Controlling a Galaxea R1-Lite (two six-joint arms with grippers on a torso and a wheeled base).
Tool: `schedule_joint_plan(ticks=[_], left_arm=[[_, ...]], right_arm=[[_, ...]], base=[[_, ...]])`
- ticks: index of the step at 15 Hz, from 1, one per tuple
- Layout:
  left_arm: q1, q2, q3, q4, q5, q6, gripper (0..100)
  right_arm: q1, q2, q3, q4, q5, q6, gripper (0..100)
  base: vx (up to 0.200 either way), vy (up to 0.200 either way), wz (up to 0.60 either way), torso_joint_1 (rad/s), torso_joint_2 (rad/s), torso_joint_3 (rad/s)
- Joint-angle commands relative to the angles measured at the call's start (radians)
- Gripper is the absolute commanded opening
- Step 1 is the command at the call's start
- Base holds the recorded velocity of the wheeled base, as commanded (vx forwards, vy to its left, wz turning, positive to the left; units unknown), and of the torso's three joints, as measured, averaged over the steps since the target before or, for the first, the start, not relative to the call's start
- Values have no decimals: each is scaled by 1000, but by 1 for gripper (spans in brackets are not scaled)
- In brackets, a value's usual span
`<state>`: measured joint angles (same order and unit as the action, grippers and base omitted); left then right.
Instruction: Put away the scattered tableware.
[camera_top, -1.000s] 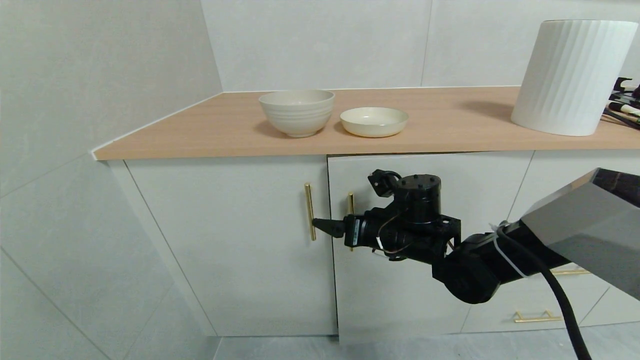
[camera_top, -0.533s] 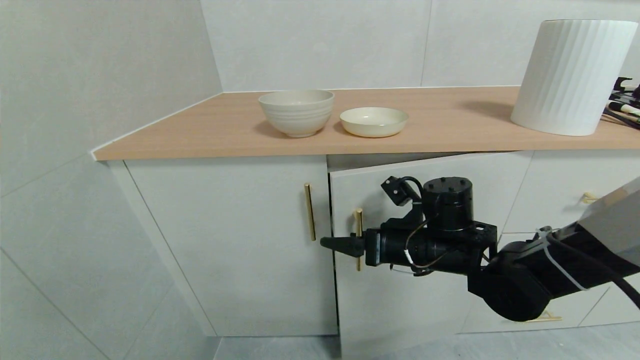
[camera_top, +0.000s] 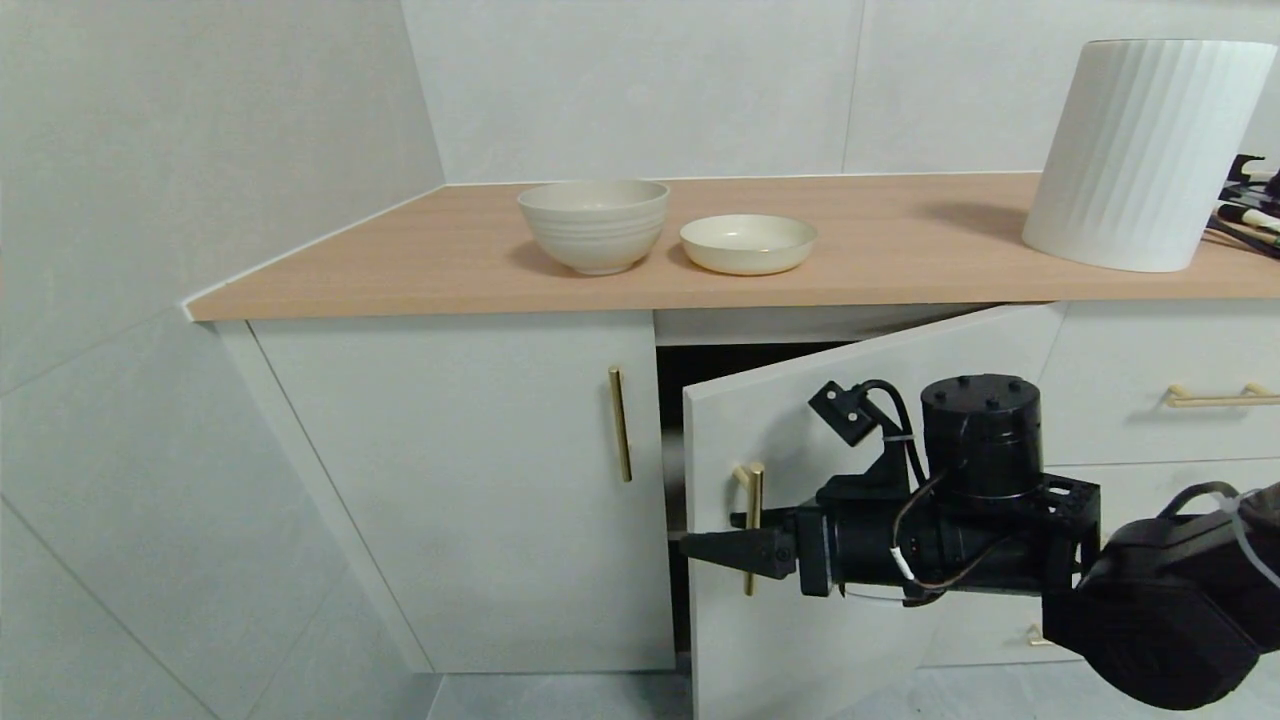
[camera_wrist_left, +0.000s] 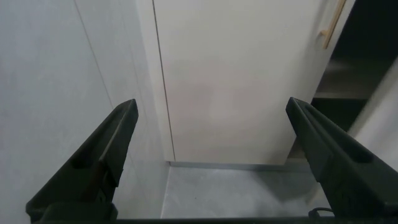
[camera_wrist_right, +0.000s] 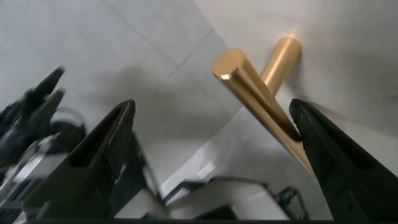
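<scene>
A ribbed cream bowl (camera_top: 594, 225) and a shallow cream dish (camera_top: 748, 243) stand side by side on the wooden counter (camera_top: 400, 270). Below them the right cabinet door (camera_top: 800, 640) hangs partly open, showing a dark interior. My right gripper (camera_top: 712, 535) is at that door's gold handle (camera_top: 755, 525). Its fingers are open, and the gold handle (camera_wrist_right: 255, 87) lies between them, against one finger (camera_wrist_right: 323, 155). My left gripper (camera_wrist_left: 211, 109) is open and holds nothing, low in front of the shut left door (camera_wrist_left: 224, 81).
A tall white ribbed cylinder (camera_top: 1145, 150) stands on the counter's right, with dark utensils (camera_top: 1250, 215) beside it. Drawers with gold handles (camera_top: 1220, 395) lie right of the open door. The left door's handle (camera_top: 620, 423) is near the gap. A tiled wall closes off the left.
My right arm has drawn back and to the right with the handle, and the right door has swung from barely ajar to clearly open. The bowl and dish have not moved.
</scene>
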<state>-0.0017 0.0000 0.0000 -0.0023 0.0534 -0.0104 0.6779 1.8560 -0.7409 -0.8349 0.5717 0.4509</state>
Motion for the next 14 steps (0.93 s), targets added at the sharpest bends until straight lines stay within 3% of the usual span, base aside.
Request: schedule_joint_plan(ticks=[1, 10, 13, 14], left_arm=[[0, 2, 0, 1, 0, 0, 100], [0, 5, -11, -1, -9, 17, 100], [-8, 52, -193, 90, -118, -2, 100], [-21, 144, -262, 157, -191, 1, 100]], right_arm=[[2, -54, 28, -3, 13, -1, 100], [2, -52, 31, -3, 7, -21, 100], [2, -52, 31, -3, 7, -21, 100], [2, -50, 31, -3, 7, -21, 100]], base=[[0, 0, 0, 0, 0, 0], [0, 0, 0, 0, 0, 0], [0, 0, 0, 0, 0, 0], [0, 0, 0, 0, 0, 0]])
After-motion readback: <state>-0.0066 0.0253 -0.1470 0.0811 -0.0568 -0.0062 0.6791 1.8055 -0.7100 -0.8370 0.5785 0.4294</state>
